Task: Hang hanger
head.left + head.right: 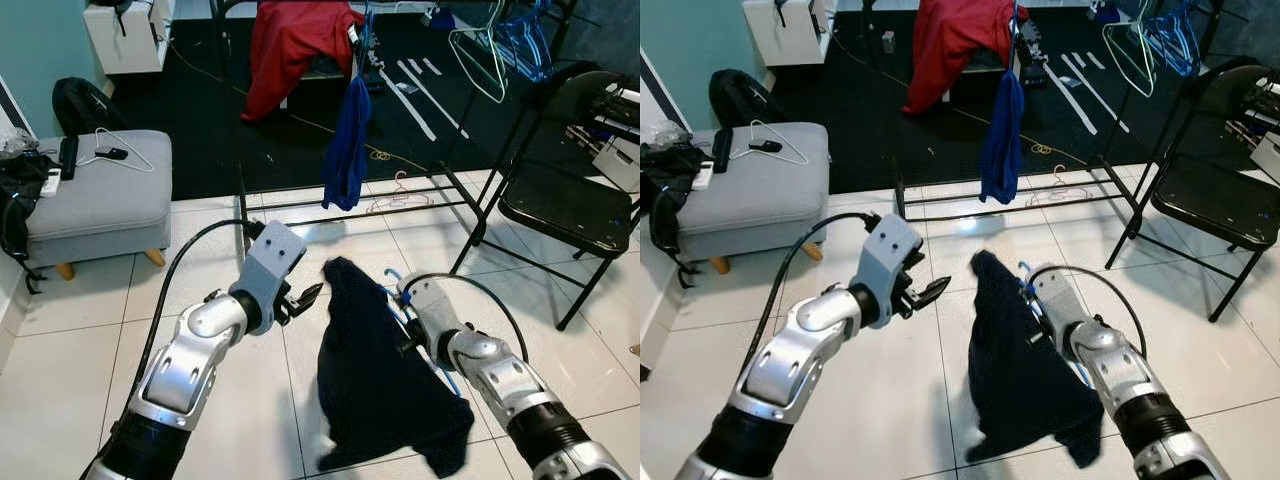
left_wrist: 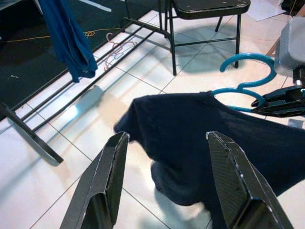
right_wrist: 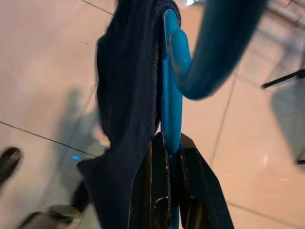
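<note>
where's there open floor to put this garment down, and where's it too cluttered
Bare white tile lies between the grey ottoman and the left gripper, and ahead of the dark garment up to the rack's base bars. It is crowded by the black folding chair and under the hanging blue cloth, where a pink hanger lies.

The hanger (image 2: 248,78) is bright blue, and the garment (image 1: 378,370) draped on it is plain dark navy. Both arms are silver with black fingers (image 2: 110,176). The floor (image 1: 90,330) is glossy white tile with thin grey grout lines, meeting a black carpet (image 1: 200,120) at its far edge. On the black rail (image 1: 350,200) hangs a plain royal-blue cloth (image 1: 347,140); behind it lies a red garment (image 1: 295,45). The folding chair (image 1: 565,205) is black. The ottoman (image 1: 95,190) is grey with light wooden legs. The wall (image 1: 40,45) is teal. More hangers (image 1: 500,45), pale green and blue, hang at the far right.
</note>
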Motion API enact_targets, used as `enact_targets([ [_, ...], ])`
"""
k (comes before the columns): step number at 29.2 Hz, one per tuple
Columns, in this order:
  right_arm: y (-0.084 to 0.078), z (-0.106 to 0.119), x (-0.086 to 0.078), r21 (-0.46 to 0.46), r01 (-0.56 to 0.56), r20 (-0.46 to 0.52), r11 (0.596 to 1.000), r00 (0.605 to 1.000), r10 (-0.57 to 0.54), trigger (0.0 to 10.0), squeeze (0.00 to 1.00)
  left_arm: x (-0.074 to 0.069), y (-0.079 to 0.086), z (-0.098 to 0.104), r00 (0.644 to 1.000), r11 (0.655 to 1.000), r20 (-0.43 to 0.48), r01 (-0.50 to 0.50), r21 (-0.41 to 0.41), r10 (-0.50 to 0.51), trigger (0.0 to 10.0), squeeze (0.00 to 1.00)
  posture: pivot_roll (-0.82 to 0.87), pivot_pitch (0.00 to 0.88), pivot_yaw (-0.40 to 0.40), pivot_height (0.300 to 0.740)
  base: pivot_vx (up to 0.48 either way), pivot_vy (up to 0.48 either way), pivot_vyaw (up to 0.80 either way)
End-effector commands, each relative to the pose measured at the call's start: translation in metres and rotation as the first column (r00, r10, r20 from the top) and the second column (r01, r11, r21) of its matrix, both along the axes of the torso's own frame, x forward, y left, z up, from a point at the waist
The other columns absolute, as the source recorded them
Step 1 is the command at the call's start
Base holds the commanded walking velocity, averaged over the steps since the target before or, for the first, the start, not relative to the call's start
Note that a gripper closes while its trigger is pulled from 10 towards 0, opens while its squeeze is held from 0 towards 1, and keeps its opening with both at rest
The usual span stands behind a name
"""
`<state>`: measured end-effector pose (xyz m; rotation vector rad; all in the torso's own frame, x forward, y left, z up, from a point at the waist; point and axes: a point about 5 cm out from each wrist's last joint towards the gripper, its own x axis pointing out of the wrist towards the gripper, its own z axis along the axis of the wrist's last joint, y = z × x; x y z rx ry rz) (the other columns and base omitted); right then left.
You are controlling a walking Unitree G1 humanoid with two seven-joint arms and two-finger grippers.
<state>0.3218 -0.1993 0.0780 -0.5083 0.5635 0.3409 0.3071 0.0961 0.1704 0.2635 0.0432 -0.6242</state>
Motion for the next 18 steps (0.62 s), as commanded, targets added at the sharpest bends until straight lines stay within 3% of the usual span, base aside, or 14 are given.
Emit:
enact_targets([
  [1,0.002,0.006,0.003,-0.027,-0.052,0.073,0.998,0.996,0.053,10.0,0.00,-0.001,0.005,-0.008,1.000,1.000,-0.027,-0.012,0.020,0.013,10.0,0.00,-0.05,0.081,-0.028,0.740,0.000,0.000,0.00],
  [3,0.006,0.010,0.004,0.002,-0.078,0.104,0.997,0.992,0.077,10.0,0.00,0.000,0.005,-0.009,0.999,1.000,-0.029,-0.016,0.020,0.017,10.0,0.00,-0.05,0.078,-0.026,0.740,0.000,0.000,0.00],
  [5,0.020,0.019,0.006,0.072,-0.176,0.174,0.982,0.971,0.161,10.0,0.00,0.002,0.008,-0.010,0.998,0.999,-0.027,-0.048,0.012,0.048,10.0,0.00,-0.06,0.077,-0.026,0.740,0.000,0.000,0.00],
  [6,0.024,0.022,0.006,0.059,-0.214,0.197,0.975,0.960,0.199,10.0,0.00,0.004,0.011,-0.010,0.997,0.997,-0.025,-0.077,0.008,0.077,10.0,0.00,-0.06,0.077,-0.027,0.740,0.000,0.000,0.00],
  [13,0.026,0.024,0.007,0.035,-0.242,0.224,0.970,0.947,0.229,10.0,0.00,0.011,0.021,-0.010,0.986,0.986,-0.011,-0.169,-0.001,0.169,10.0,0.00,-0.06,0.077,-0.032,0.740,0.000,0.000,0.00],
  [15,0.031,0.033,0.010,0.103,-0.266,0.262,0.958,0.937,0.232,10.0,0.00,0.013,0.026,-0.008,0.981,0.981,-0.014,-0.192,-0.031,0.192,10.0,0.00,-0.05,0.078,-0.042,0.740,0.000,0.000,0.00],
  [18,0.033,0.036,0.011,0.114,-0.293,0.271,0.949,0.929,0.254,10.0,0.00,0.012,0.025,-0.005,0.986,0.984,-0.011,-0.167,-0.060,0.166,10.0,0.00,-0.05,0.079,-0.045,0.740,0.000,0.000,0.00],
])
